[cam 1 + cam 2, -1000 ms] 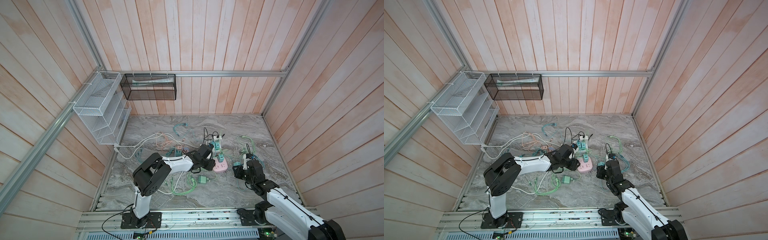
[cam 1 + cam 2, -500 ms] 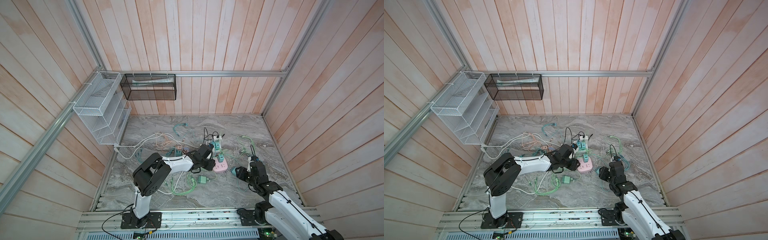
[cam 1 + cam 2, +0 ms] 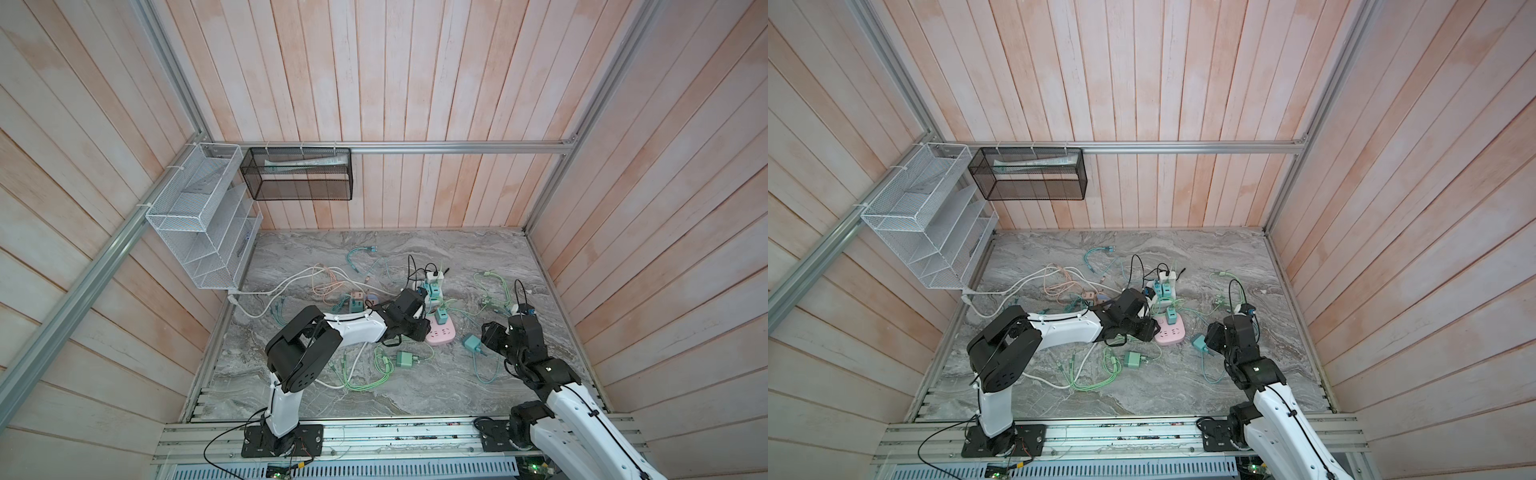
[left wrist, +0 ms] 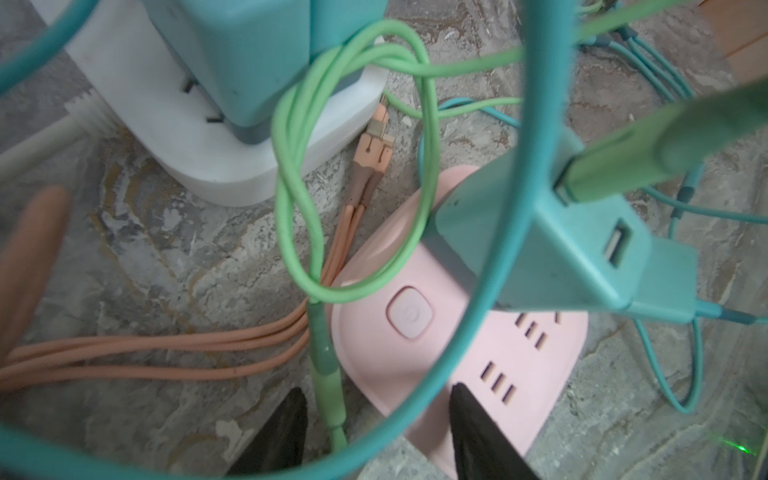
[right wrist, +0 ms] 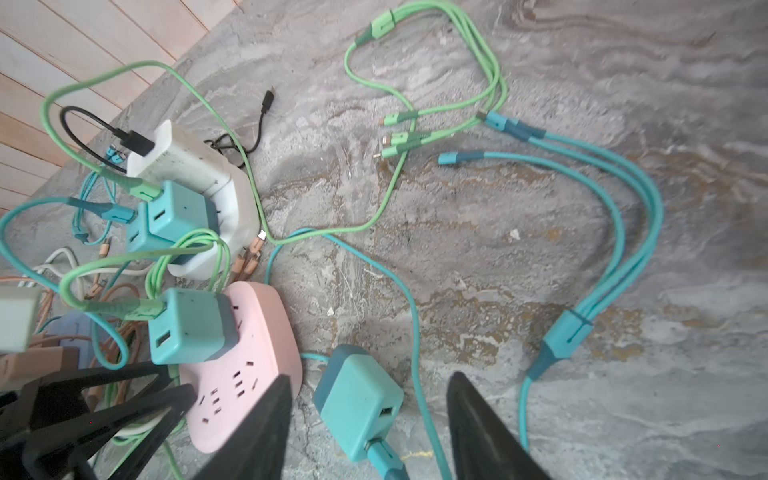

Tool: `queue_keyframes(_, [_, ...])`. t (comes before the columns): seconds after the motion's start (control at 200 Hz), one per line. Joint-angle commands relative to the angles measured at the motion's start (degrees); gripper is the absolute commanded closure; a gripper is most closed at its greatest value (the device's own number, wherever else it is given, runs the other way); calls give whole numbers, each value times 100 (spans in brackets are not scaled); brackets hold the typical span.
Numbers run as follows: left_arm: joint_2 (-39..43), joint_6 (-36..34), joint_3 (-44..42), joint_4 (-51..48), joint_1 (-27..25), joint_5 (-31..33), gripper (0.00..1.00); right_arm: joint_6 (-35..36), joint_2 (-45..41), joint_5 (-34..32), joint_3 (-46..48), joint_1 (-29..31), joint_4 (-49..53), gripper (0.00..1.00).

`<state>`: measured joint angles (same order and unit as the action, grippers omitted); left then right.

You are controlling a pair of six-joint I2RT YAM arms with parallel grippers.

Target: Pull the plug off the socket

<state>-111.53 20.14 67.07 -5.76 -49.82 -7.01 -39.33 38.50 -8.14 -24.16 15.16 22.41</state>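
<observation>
The pink socket strip (image 5: pixel 245 374) lies on the marble table with one teal plug (image 5: pixel 187 328) still seated in it. A second teal plug (image 5: pixel 357 399) lies loose on the table beside the strip (image 3: pixel 441 334), its cable attached. My right gripper (image 5: pixel 370 376) is open above this loose plug (image 3: pixel 471 343), its fingers apart on either side and not touching it. My left gripper (image 4: pixel 376 388) is open at the strip's near corner (image 4: pixel 457 353). One of its fingers (image 4: pixel 473 428) lies on the strip's top, the other on the table beside a green cable (image 4: pixel 328 386).
A white power strip (image 5: pixel 195 174) with more teal plugs stands just behind the pink one. A green adapter (image 3: pixel 404 358) and tangled green, teal and orange cables cover the table's middle. A white wire rack (image 3: pixel 199 224) and a black mesh basket (image 3: pixel 301 174) hang on the walls.
My right gripper has opened and let go of the teal plug, which now lies on the table beside the pink strip. The left arm has stayed in place.
</observation>
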Motion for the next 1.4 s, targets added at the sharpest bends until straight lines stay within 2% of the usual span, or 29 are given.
queue_keyframes(0.0, [-124, -134, -97, -814, 1, 154, 43, -66, -44, -375, -201, -34, 435, 35])
queue_keyframes(0.22, [-106, -155, -106, -822, 1, 171, 43, -64, -97, -649, -468, -33, 646, 33])
queue_keyframes(0.355, [-137, -162, -62, -816, 3, 147, 43, 306, 45, -335, -576, 77, 310, 34])
queue_keyframes(0.45, [-166, -159, -19, -822, 4, 139, 43, 551, 237, -346, -573, 590, -102, 36])
queue_keyframes(0.61, [-159, -135, -18, -826, 9, 156, 43, 950, 476, -1068, -351, 1879, -1019, 38])
queue_keyframes(0.86, [-180, -157, 8, -848, 8, 171, 43, 1257, 1419, -848, -272, 2377, -1748, 46])
queue_keyframes(1.125, [-160, -158, -36, -861, 4, 200, 43, 1410, 2132, -512, -3, 2501, -2806, 48])
queue_keyframes(1.285, [-159, -167, -18, -857, 4, 201, 43, 1485, 2507, -548, -40, 2501, -2955, 50])
queue_keyframes(1.395, [-168, -166, -21, -862, 2, 226, 43, 1549, 2713, -605, -28, 2496, -3194, 56])
